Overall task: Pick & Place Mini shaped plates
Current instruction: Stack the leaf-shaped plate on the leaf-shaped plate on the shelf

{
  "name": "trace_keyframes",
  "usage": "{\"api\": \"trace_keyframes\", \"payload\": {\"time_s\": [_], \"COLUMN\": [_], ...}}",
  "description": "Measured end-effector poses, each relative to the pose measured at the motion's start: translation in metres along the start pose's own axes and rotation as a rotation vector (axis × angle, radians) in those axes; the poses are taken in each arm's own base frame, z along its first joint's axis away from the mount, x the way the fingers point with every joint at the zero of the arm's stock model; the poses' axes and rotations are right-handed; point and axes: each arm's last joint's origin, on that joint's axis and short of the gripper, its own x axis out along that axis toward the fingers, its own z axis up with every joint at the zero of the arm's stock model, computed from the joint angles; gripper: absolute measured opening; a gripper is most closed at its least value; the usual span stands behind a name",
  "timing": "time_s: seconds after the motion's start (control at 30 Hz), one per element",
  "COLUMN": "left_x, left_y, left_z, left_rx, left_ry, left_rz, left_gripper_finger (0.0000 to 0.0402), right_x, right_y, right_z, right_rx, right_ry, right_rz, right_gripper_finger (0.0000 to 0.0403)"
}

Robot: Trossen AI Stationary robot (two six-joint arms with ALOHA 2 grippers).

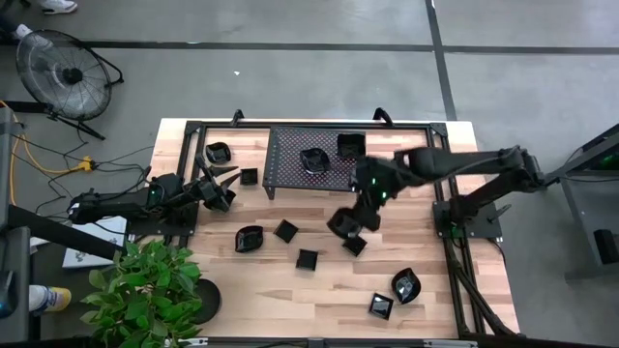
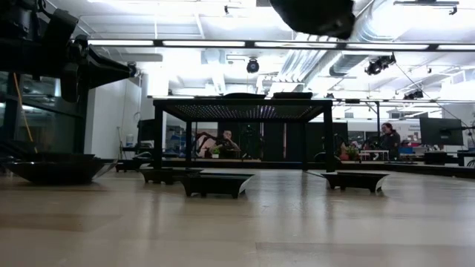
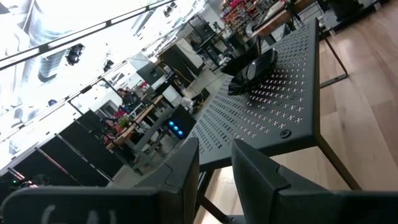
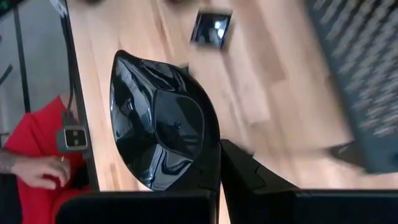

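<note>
Right gripper (image 1: pixel 346 224): jaws clamped on the rim of a leaf-shaped plate (image 4: pixel 163 121), held above the table (image 1: pixel 290 280), in front of the mesh rack (image 1: pixel 290 164).
Left gripper (image 1: pixel 221 186): fingers (image 3: pixel 180 180) a narrow gap apart, nothing visible between them; it is just left of the rack.
Rack contents: a leaf-shaped plate (image 1: pixel 313 159) and a square plate (image 1: pixel 350 145) on its perforated top.
Other plates: scattered on the table in front of the rack and at its left, several small square plates (image 1: pixel 307 259) among them.
Beyond the table edge: a person's hand (image 4: pixel 38 171), red sleeve.

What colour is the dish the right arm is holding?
Glossy black; the dish, pinched in the right tool, shows best in the right wrist view.
</note>
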Motion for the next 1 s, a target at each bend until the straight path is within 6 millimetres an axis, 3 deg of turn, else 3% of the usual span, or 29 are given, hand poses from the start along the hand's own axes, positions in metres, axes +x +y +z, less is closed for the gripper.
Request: {"api": "trace_keyframes", "payload": {"time_s": [0.3,0.53,0.7,1.0], "left_x": [0.000,0.000,0.000,0.000], "left_y": [0.000,0.000,0.000,0.000], "left_z": [0.000,0.000,0.000,0.000], "left_rx": [0.000,0.000,0.000,0.000], "left_ry": [0.000,0.000,0.000,0.000], "left_rz": [0.000,0.000,0.000,0.000], "left_gripper_finger": [0.0092,0.0092,0.0092,0.0092], "right_x": [-0.058,-0.083,-0.078,-0.043], "right_y": [-0.030,-0.057,-0.076,-0.111], "right_z": [0.040,0.074,0.103,0.145], "right_rx": [-0.006,0.004,0.017,0.061], "right_ry": [-0.186,-0.282,-0.256,-0.183], "right_rz": [-0.028,-0.021,-0.025,-0.048], "right_gripper_finger": [0.0000,0.0000,0.0000,0.0000]}}
